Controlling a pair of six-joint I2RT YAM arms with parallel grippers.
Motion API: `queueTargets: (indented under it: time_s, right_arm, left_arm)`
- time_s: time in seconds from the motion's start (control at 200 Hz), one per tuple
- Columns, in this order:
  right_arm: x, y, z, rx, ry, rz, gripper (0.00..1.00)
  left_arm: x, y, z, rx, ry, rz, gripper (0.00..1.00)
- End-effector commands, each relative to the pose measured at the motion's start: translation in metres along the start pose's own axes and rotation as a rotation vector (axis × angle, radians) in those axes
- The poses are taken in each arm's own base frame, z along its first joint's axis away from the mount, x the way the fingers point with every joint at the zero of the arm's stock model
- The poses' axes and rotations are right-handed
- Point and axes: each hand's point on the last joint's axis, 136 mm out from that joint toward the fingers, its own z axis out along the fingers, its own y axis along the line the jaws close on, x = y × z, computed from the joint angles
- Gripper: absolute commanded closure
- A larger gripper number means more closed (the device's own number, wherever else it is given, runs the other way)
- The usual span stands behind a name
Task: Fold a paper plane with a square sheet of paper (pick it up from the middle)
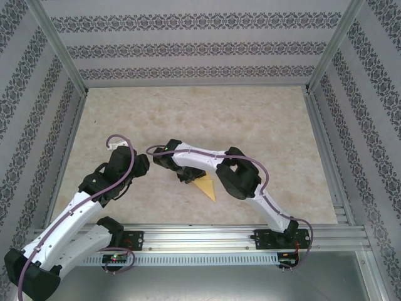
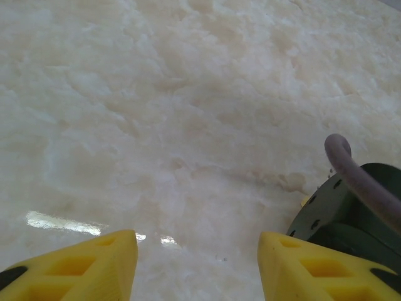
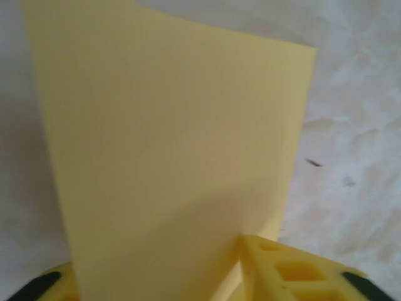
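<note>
Noting the right tool [image 3: 156, 266] apart astride the paper [image 3: 169, 125] at the near middle of the tabletop [image 1: 188, 113], and the left tool [image 2: 197, 251] apart nearby, we fear the unclamped paper springing open or sliding.

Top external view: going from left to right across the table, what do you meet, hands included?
First the left hand, then the right hand, then the yellow paper, then the right arm's base on the near rail.

Yellow paper [image 3: 169, 157], beige marbled table [image 1: 188, 113], floral-striped walls [image 1: 188, 44]
</note>
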Motion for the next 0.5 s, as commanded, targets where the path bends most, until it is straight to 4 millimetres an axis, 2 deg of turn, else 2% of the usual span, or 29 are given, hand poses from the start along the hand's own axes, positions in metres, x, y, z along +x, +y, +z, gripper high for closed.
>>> queueTargets:
  time_s: [0.0,0.085,0.17,0.225,0.305,0.4,0.465,0.495]
  right_arm:
    - [-0.013,0.025,-0.044,-0.216,-0.105,0.018,0.52]
    - [-0.024,0.023,-0.079,-0.323,-0.212,0.051,0.34]
    - [-0.030,0.013,-0.108,-0.420,-0.323,0.095,0.22]
    - [-0.031,0.003,-0.123,-0.483,-0.390,0.130,0.19]
    - [-0.030,-0.021,-0.147,-0.565,-0.512,0.207,0.17]
    - [-0.025,-0.055,-0.149,-0.628,-0.614,0.323,0.17]
    - [-0.022,-0.066,-0.147,-0.711,-0.684,0.365,0.18]
    - [-0.018,-0.070,-0.140,-0.738,-0.699,0.369,0.21]
  left_arm:
    - [0.004,0.005,0.000,-0.019,0.022,-0.003,0.45]
    - [0.004,0.003,0.000,-0.010,0.029,0.002,0.44]
    - [0.007,0.000,0.002,0.004,0.044,0.006,0.44]
    - [0.010,-0.003,0.004,0.016,0.061,0.006,0.43]
    - [0.016,-0.011,0.009,0.050,0.096,0.010,0.42]
    - [0.025,-0.025,0.017,0.109,0.151,0.017,0.41]
    - [0.033,-0.038,0.024,0.163,0.202,0.024,0.40]
    - [0.037,-0.042,0.028,0.178,0.226,0.026,0.40]
